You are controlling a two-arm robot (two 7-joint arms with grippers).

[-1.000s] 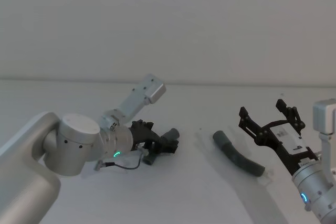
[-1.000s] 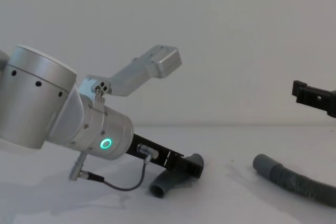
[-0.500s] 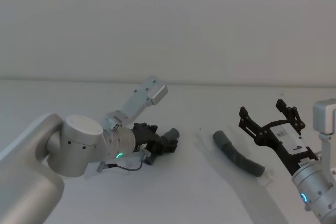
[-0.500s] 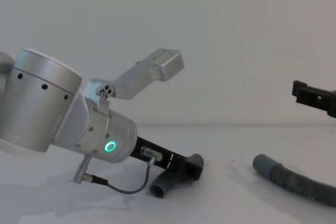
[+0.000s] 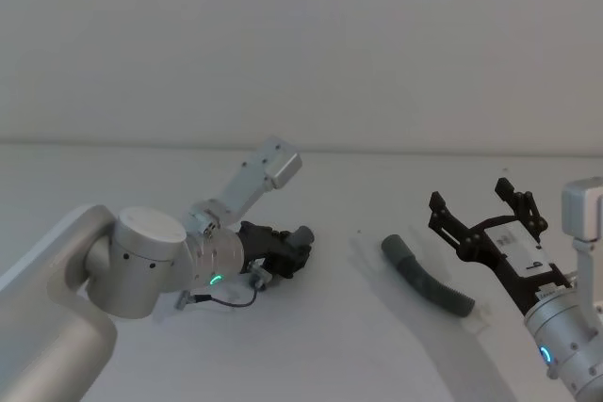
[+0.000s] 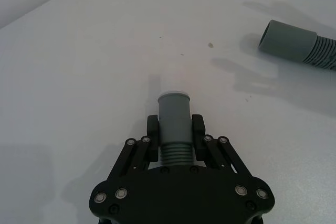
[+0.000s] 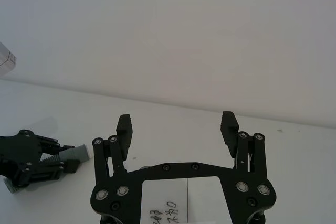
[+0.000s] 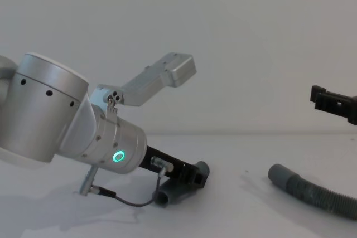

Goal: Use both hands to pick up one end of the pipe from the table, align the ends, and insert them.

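**Left gripper** (image 6: 175, 132): clamped on the ribbed neck of the elbow piece (image 6: 175, 150), low at the left-centre of the worktop (image 5: 330, 336). The elbow cuff (image 6: 174, 102) juts past the fingertips and faces roughly toward the hose. I cannot tell whether the elbow is lifted clear of the surface.

**Right gripper** (image 7: 177, 127): fingers spread wide, holding nothing, raised above the worktop's right side, near the hose but apart from it.

**Ribbed hose** (image 5: 426, 280): lying flat on the worktop, ungrasped, with its hose cuff (image 6: 286, 39) turned toward the elbow and well apart from it.

**Progress, as judged:** one piece is gripped. Still to do are the hose pickup, the alignment of the cuffs and the insertion (most of the job, then).

**Count:** two grippers, two pipe pieces, two cuffs in view, one thin black cable (image 8: 134, 200) at the left wrist.
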